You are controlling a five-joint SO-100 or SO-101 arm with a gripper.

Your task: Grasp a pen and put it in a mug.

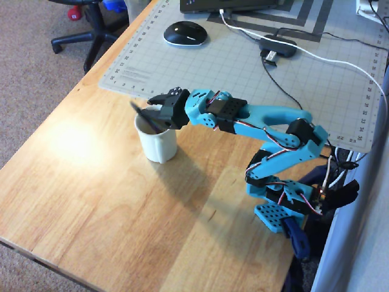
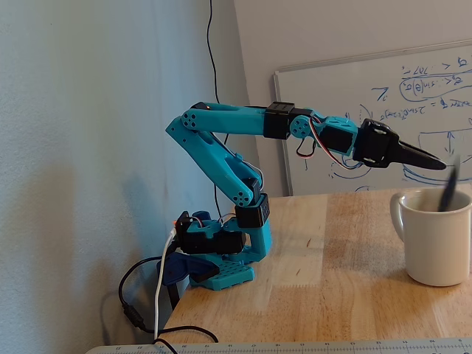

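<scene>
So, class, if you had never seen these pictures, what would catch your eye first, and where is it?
The bright blue arm stands out first, reaching from the wooden table's right edge in the overhead view. Its gripper hangs over a cream mug, and a dark pen leans out of the mug, blurred. Behind, in the fixed view, a whiteboard carries blue scribbles.
</scene>
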